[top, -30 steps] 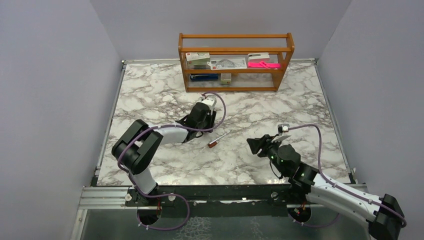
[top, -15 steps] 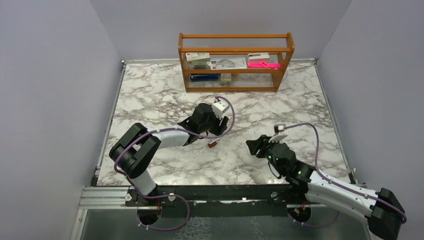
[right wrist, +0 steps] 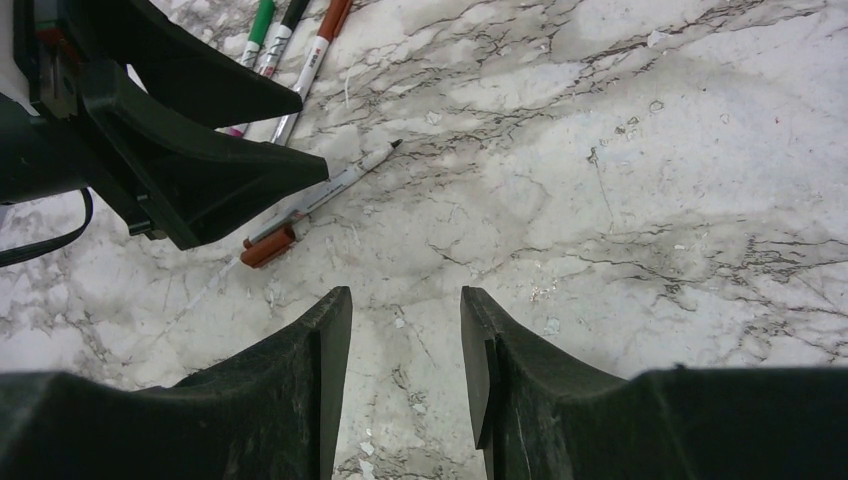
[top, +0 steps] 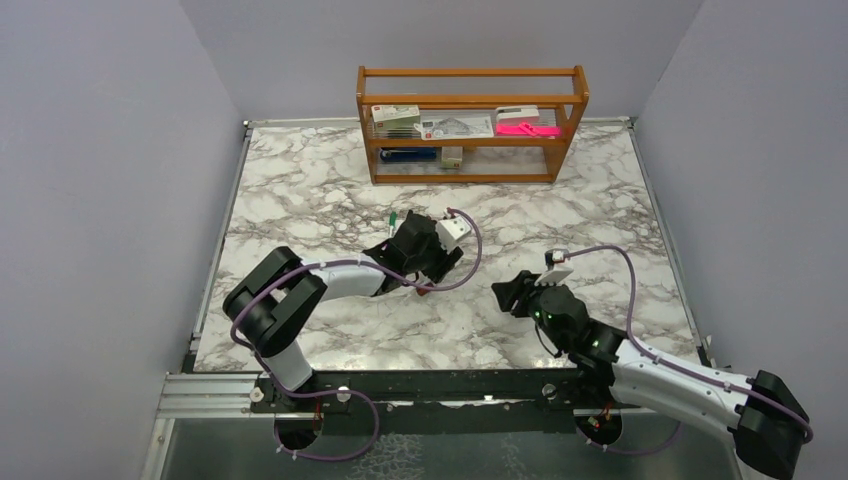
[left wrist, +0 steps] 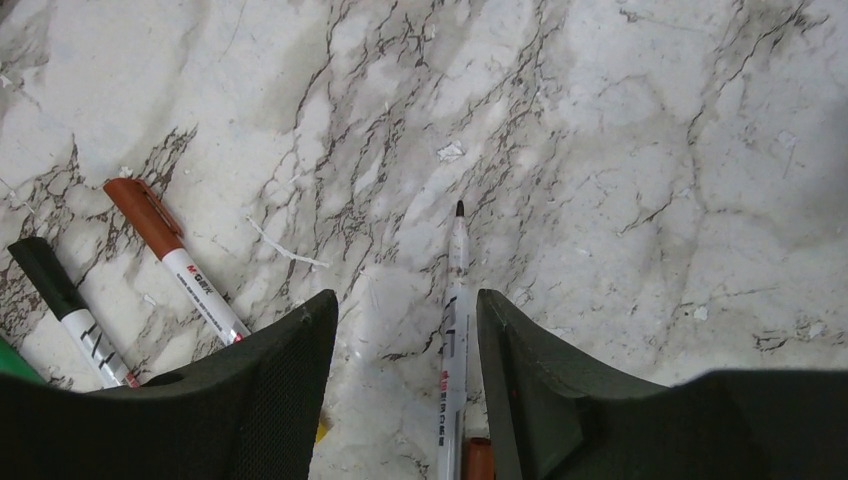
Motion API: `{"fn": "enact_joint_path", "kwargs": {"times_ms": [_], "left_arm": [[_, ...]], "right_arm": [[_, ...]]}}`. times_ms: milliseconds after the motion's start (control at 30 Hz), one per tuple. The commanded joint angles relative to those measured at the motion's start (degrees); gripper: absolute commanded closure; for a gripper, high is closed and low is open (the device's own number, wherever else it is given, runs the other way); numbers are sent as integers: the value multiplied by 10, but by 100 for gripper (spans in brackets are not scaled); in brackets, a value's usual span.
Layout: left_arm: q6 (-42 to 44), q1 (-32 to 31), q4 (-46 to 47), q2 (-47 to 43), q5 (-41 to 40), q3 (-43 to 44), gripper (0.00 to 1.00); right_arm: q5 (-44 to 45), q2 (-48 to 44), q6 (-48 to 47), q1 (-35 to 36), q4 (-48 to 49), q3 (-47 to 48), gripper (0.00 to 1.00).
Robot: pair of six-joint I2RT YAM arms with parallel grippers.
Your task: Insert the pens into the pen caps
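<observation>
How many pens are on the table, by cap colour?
Red-brown: 2, the capped pen and the uncapped pen, cap at its tail
Black pen: 1
Green pen: 1
Total: 4

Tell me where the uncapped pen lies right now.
The uncapped pen lies on the marble table between the open fingers of the left gripper, tip pointing away; in the left wrist view, a red-brown-capped pen lies to its left.

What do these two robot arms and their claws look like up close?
The left arm and right arm have white shells with chunky black joints. A purple cable loops along each. The left gripper and right gripper are black, each with two tapering fingers.
</observation>
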Motion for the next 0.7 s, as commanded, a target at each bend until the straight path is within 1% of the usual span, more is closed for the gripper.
{"fn": "enact_joint_path", "kwargs": {"times_ms": [0, 167, 300, 533, 633, 667], "left_arm": [[30, -4, -36, 20, -23, 25, 45], [40, -7, -59, 42, -27, 39, 47], [45, -13, -66, 52, -34, 44, 51], [52, -20, -82, 67, -26, 55, 52], [50, -22, -96, 79, -27, 65, 57], [49, -22, -100, 83, -27, 68, 61]], "right_arm": [[12, 10, 3, 2, 8, 21, 56], [14, 18, 1, 2, 13, 23, 57], [15, 25, -1, 2, 18, 25, 57], [16, 28, 0, 2, 20, 22, 58], [17, 25, 1, 2, 17, 20, 58], [17, 23, 2, 1, 15, 19, 58]]}}
